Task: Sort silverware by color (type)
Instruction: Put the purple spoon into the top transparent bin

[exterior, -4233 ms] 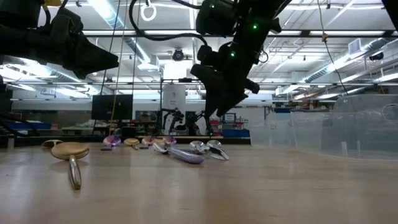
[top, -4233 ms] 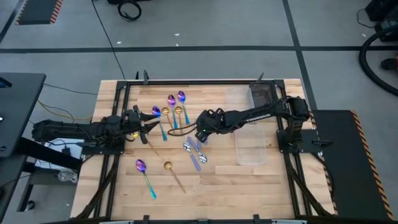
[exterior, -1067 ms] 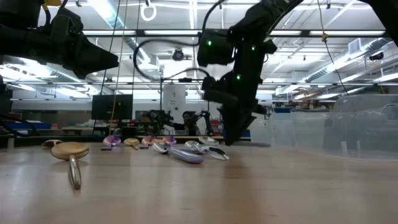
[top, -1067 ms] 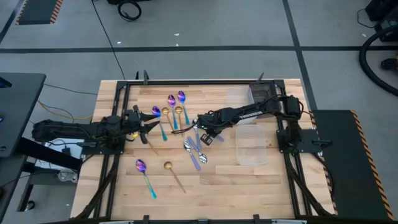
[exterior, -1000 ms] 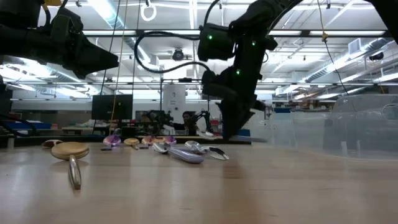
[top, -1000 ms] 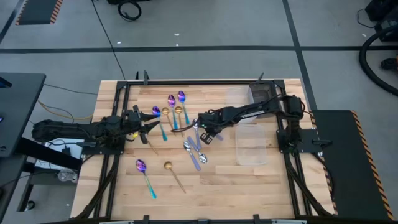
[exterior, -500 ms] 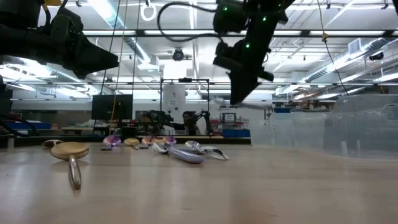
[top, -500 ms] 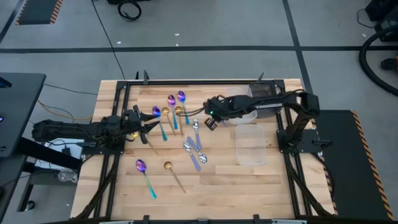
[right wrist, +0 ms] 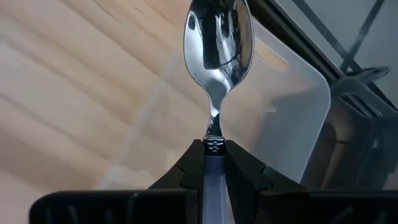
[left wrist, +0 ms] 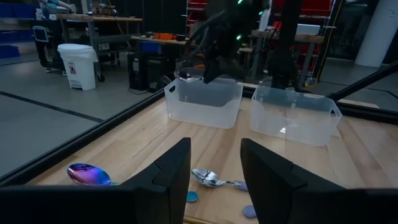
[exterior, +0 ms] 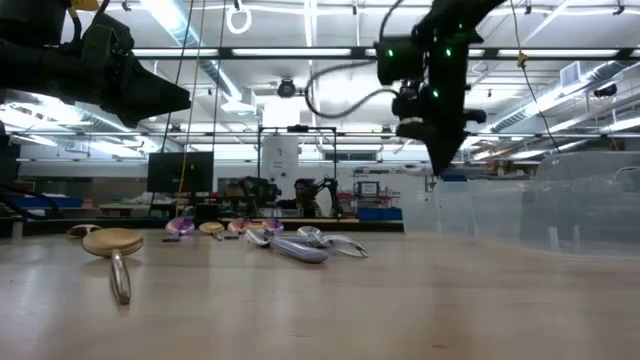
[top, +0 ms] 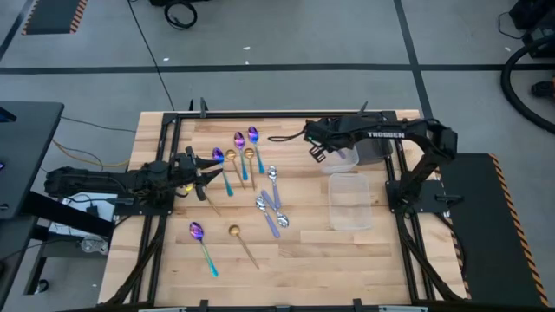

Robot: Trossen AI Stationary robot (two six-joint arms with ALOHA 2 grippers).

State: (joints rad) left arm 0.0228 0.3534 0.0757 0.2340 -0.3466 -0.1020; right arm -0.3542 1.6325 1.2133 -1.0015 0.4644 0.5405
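Observation:
My right gripper [top: 316,154] hangs over the table's far right, beside a clear container [top: 343,146], shut on a silver spoon [right wrist: 217,37]. Other silverware lies flat on the wood. There are purple-blue spoons [top: 245,137] and gold spoons [top: 239,158] at the far middle. Silver spoons [top: 270,201] lie in the middle. One purple spoon [top: 198,232] and one gold spoon [top: 235,232] lie nearer the front. My left gripper [top: 205,169] waits level at the table's left, open [left wrist: 214,168], holding nothing. My right gripper pinches the silver spoon's handle just below the neck [right wrist: 213,143] between its two fingers. The handle runs back along the fingers. The bowl [right wrist: 217,37] sticks out past the fingertips, hollow side showing. The fingers slant down, and the spoon is lifted clear of the table.
A second clear container [top: 351,201] stands nearer on the right, and a darker one [top: 371,132] stands at the far right corner. The left wrist view shows two containers [left wrist: 205,99] [left wrist: 292,115] side by side. Bare wood lies along the near edge.
My right gripper has risen from the silver spoons in the table's middle, carrying one silver spoon. It has swung toward the far right, up to the clear containers, turning and tipping as it went. The other spoons lie as before.

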